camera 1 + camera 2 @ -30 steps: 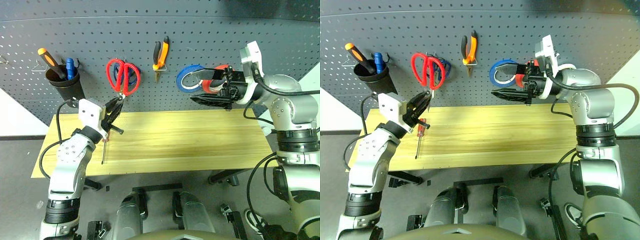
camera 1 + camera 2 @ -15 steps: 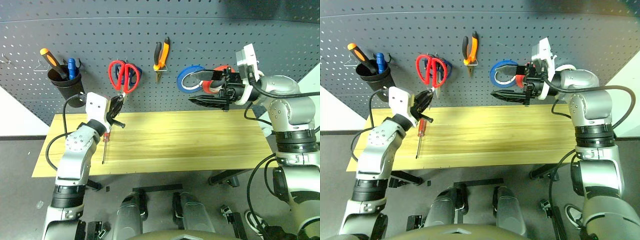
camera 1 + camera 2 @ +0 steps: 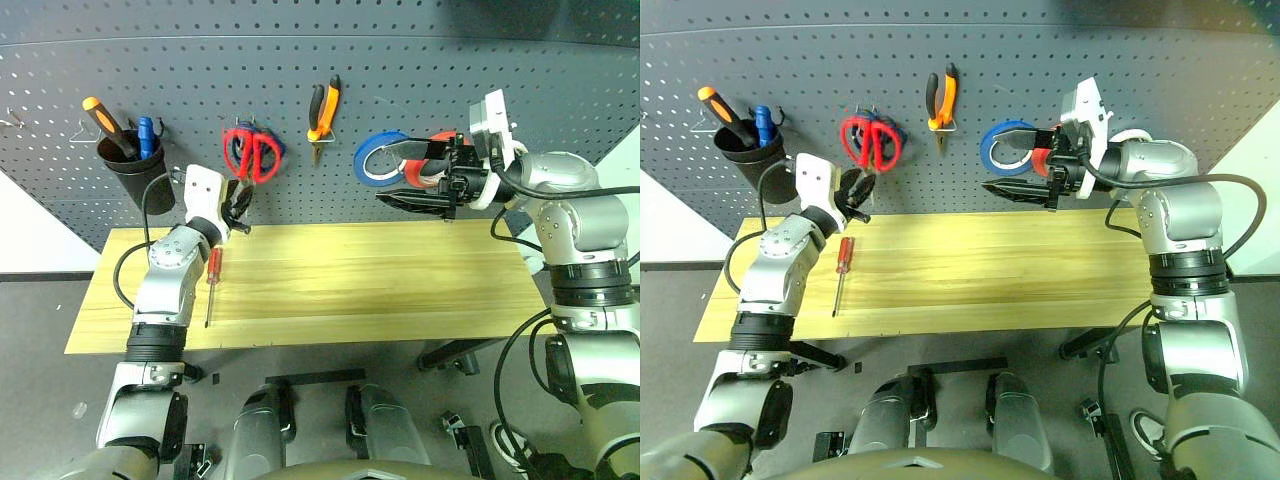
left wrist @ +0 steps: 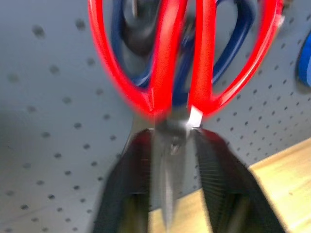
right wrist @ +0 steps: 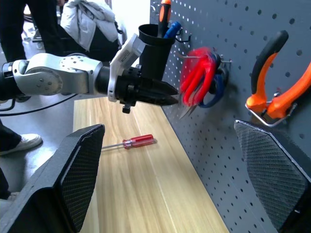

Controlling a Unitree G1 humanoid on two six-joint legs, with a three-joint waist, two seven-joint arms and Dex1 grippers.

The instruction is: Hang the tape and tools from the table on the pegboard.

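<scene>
From the head camera, the pegboard (image 3: 320,60) rises behind the table (image 3: 380,290). The red-handled scissors (image 3: 251,155) hang on the board above the table's back left corner, in front of blue-handled scissors (image 3: 274,146). The left gripper (image 3: 239,205) sits just under them, its black fingers pointing at the board around the blades. The orange-and-black pliers (image 3: 321,112) hang on a hook further along, then a blue tape roll (image 3: 378,158) and a red tape roll (image 3: 425,168). A black cup (image 3: 137,172) at the board's left end carries an orange-handled screwdriver (image 3: 103,118). The red-handled screwdriver (image 3: 211,283) lies flat near the table's left end, tip toward the front edge. The right gripper (image 3: 412,178) is held level in front of the two tape rolls, fingers spread wide with nothing between them. A cream-white ring (image 3: 1130,137) shows behind the right wrist — part of the robot's own wrist, not tape.

In the left wrist view, the scissors' red loops (image 4: 180,53) hang blurred against the board; the blades drop between the two fingers (image 4: 218,179), which stand part-open on either side — whether they still touch the blades cannot be told.

In the right wrist view, the wide-apart pads (image 5: 77,179) frame the table, the screwdriver (image 5: 131,142), the left gripper (image 5: 167,98) below the blurred scissors (image 5: 197,82), and the pliers (image 5: 279,92) on their hook.
</scene>
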